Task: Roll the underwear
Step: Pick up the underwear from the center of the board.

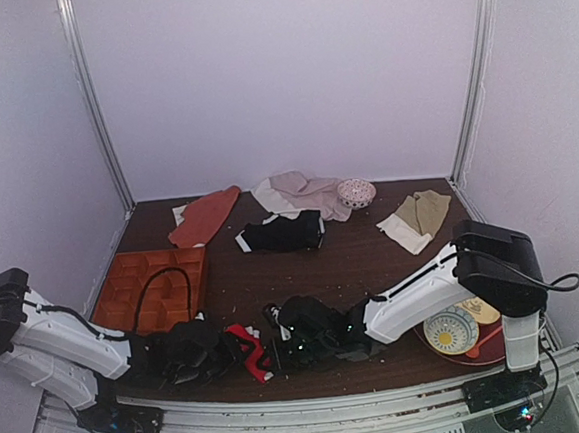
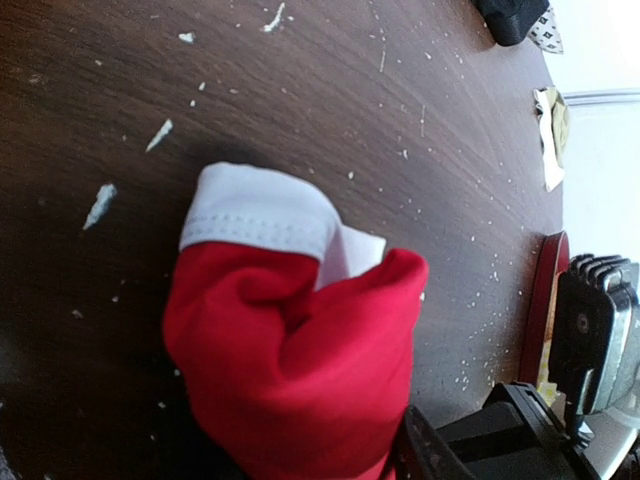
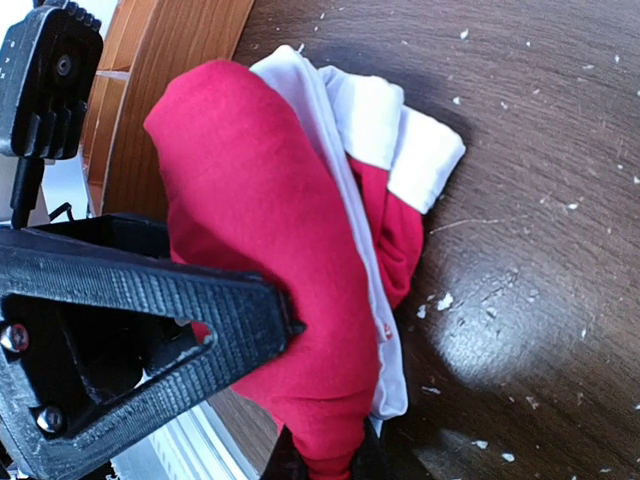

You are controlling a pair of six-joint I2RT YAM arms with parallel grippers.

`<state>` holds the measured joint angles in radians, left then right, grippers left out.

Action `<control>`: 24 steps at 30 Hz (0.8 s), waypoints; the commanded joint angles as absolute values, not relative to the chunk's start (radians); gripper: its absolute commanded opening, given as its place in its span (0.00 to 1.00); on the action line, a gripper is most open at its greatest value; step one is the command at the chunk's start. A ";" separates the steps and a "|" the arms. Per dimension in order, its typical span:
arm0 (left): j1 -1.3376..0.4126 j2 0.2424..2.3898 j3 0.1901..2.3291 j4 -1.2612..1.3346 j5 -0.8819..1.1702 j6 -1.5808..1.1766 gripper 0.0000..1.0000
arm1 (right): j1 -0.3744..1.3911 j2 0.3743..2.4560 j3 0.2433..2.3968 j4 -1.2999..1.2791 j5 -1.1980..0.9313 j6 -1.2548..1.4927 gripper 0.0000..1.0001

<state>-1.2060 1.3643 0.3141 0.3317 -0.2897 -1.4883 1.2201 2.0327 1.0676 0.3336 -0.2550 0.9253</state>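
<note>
On the table (image 1: 373,260), the underwear (image 1: 245,342) lies bunched near the front edge, between the left gripper (image 1: 228,358) on its left and the right gripper (image 1: 278,354) on its right. A compartment tray (image 1: 124,275) sits behind the left arm. A plate (image 1: 436,325) lies front right, beside the right arm's base. Briefs (image 1: 283,233) lie mid-table, with a bowl (image 1: 356,192) behind them to the right.

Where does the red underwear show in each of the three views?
Top external: underwear small, by the near table edge, left of centre.
Left wrist: underwear large, lower centre, white band on top.
Right wrist: underwear large, centre-left, white band to the upper right.
Shared landmark: the dark table, flecked with white crumbs, lies under it in every view.
</note>
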 commanded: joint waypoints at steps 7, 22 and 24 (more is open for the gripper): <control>-1.209 1.371 0.310 0.392 -0.283 -1.476 0.51 | 1.218 2.142 0.942 0.339 -0.427 1.020 0.00; -1.207 1.450 0.298 0.492 -0.249 -1.483 0.56 | 1.183 2.244 0.861 0.716 -0.631 1.186 0.00; -1.206 1.467 0.306 0.509 -0.236 -1.472 0.55 | 1.179 2.250 0.866 0.721 -0.646 1.185 0.00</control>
<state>-1.2060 1.4094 0.3000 0.4480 -0.2932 -1.4845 1.1488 2.1399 0.9092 0.8646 -0.5137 1.1538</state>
